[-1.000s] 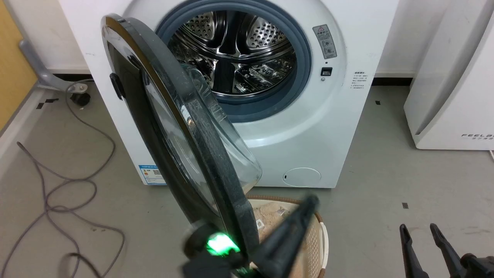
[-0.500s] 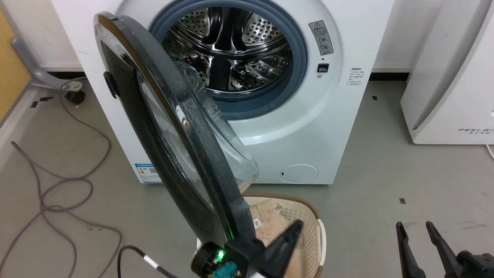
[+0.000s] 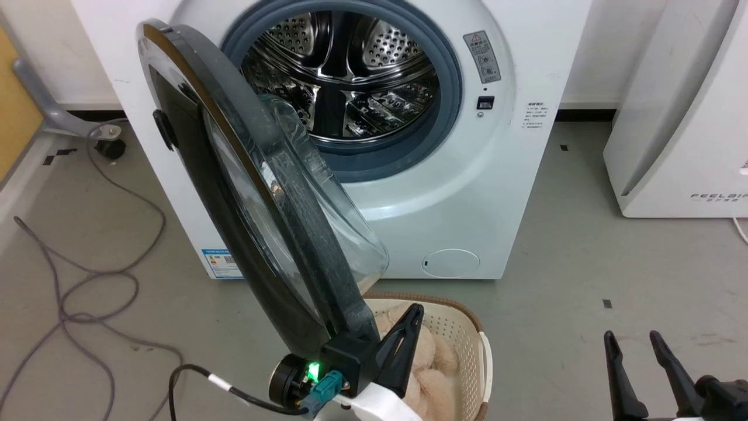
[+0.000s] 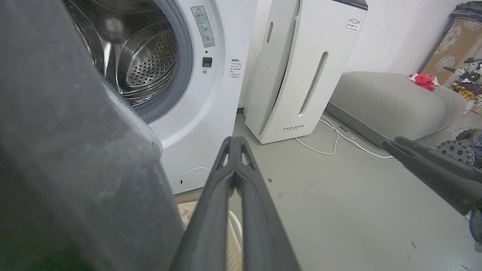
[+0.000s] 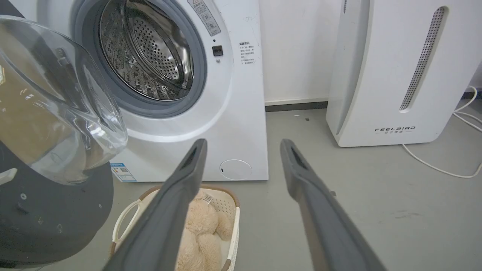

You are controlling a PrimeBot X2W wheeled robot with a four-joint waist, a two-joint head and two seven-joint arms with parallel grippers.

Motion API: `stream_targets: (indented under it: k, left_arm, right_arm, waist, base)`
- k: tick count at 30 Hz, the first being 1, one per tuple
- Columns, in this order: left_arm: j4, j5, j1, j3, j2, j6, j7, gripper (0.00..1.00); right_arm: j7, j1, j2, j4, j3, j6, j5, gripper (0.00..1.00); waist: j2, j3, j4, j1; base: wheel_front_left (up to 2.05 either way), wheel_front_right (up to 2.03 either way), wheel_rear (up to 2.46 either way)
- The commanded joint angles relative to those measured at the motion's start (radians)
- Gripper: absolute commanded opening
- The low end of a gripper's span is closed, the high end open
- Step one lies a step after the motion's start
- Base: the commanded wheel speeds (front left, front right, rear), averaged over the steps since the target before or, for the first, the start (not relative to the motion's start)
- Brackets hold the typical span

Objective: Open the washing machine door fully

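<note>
Door (image 3: 193, 175) stands half open, hinged at 9 o'clock on the washer (image 3: 467, 204), with the left claw (image 3: 412, 316) closed and seemingly touching its lower inner rim at 6 o'clock, the right claw (image 3: 632, 336) open at 4 o'clock.

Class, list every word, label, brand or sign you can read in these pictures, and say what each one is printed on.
"FEELBIRD" (last letter unsure): low on the white appliance; the line beneath is too small.
Warning sticker with red triangle, on the washing machine: too small.
Printed block right of it: too small.
Blue label at the machine's bottom corner: too small.
Sticker atop the appliance: too small.
</note>
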Motion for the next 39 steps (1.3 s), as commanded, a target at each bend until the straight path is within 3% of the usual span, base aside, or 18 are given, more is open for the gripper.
stream_targets:
  k: [1,14,25,32,39]
  left_arm:
    - [0.000,0.000,0.006,0.006,0.005,0.006,-0.006,0.00]
    - [-0.072,-0.014,0.123,0.040,0.042,0.075,-0.033,0.00]
    - [-0.223,-0.014,0.269,0.094,0.076,0.176,-0.061,0.00]
    - [-0.248,-0.026,0.300,0.180,0.094,0.232,-0.106,0.00]
    - [-0.210,-0.046,0.279,0.275,0.136,0.241,-0.153,0.00]
  right_arm:
    - [-0.002,-0.005,0.005,0.001,-0.002,0.001,-0.005,1.00]
    - [0.022,0.013,0.005,-0.029,-0.002,0.001,-0.028,1.00]
    - [0.023,0.032,0.005,-0.041,-0.011,0.001,-0.028,1.00]
    - [0.028,0.033,0.005,-0.057,-0.016,0.001,-0.027,1.00]
    - [0.034,0.025,0.005,-0.064,-0.012,0.001,-0.027,1.00]
  waist:
    - [0.0000,-0.002,0.003,-0.0001]
    - [0.0000,-0.033,0.090,-0.0001]
    - [0.0000,-0.040,0.233,-0.0001]
    - [0.0000,-0.023,0.320,-0.0001]
    - [0.0000,-0.006,0.353,-0.0001]
  base:
    - [0.00,0.00,0.00]
    - [0.00,0.00,0.00]
    - [0.00,0.00,0.00]
    - [0.00,0.00,0.00]
    - [0.00,0.00,0.00]
